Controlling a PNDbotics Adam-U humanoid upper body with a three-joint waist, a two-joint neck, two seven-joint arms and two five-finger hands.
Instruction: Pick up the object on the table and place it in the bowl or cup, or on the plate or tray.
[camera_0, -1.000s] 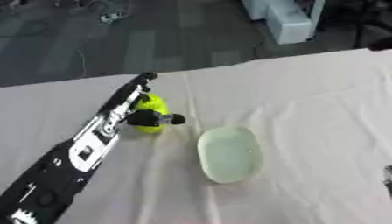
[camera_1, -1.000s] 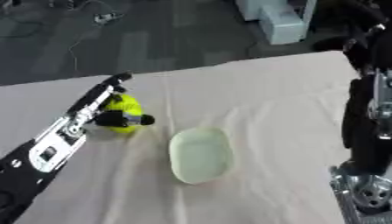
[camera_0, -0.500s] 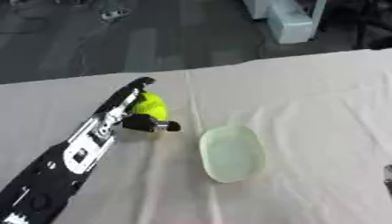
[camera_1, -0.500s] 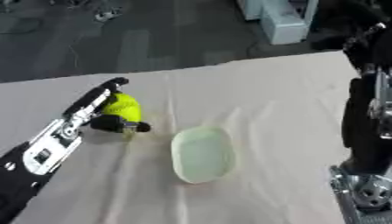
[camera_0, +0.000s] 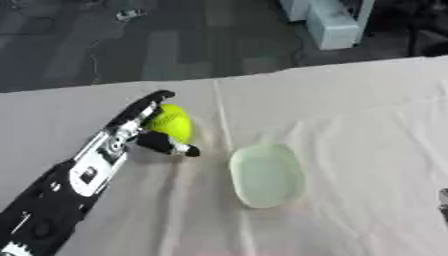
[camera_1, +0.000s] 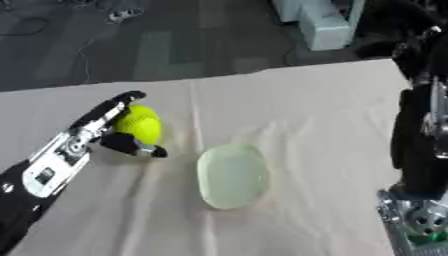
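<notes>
Left hand (camera_0: 140, 131) about to pinch yellow-green ball (camera_0: 170, 122) between fingers and thumb, on counter (camera_0: 350, 110); pale green plate (camera_0: 266, 175) lies near, right, likely drop target

left hand (camera_0: 144, 127) outstretched, fingers curled, about to grip

Table (camera_0: 367, 100) under wrinkled beige cloth (camera_0: 350, 165), pale green oval plate (camera_0: 266, 175) lying on it

Wrinkled matt cloth (camera_0: 350, 110) covers the desk; the pale green plate (camera_0: 267, 175) looks smooth and faintly glossy; the yellow ball (camera_0: 171, 122) looks matt
</notes>
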